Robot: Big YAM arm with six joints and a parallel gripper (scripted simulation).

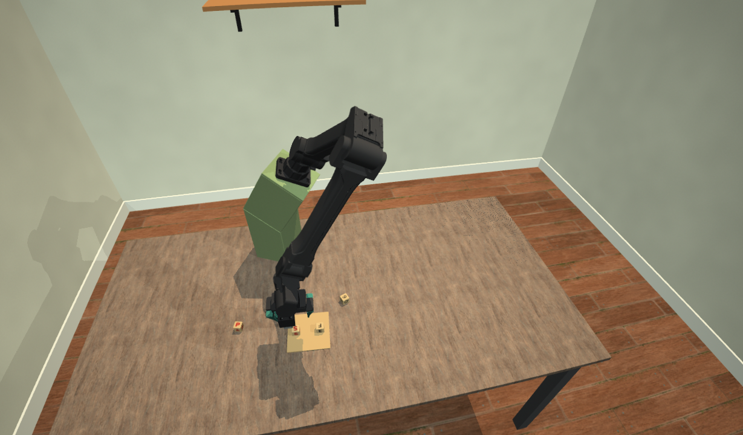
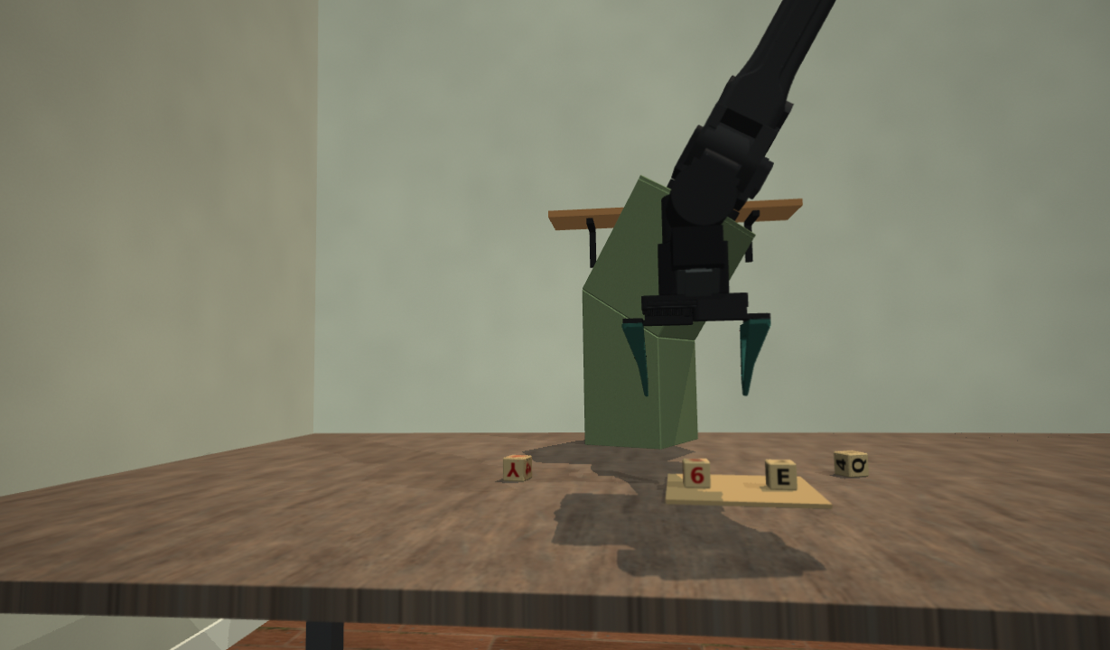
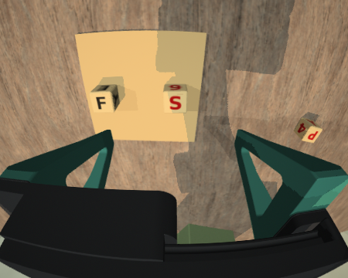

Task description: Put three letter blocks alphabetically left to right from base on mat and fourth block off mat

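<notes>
P block [image 1: 237,326] [image 2: 517,468] [image 3: 308,130] sits off mat [image 1: 311,341] [image 2: 752,495] [image 3: 139,127].

Plain room: 1 wooden table [image 1: 444,281] [image 2: 219,517], 1 wall shelf [image 1: 287,5] [image 2: 574,218], plank floor [image 1: 595,292]

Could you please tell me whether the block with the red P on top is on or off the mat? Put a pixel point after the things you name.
Off: bare tabletop separates it [image 1: 237,326] [image 2: 516,468] [image 3: 312,133].
</notes>
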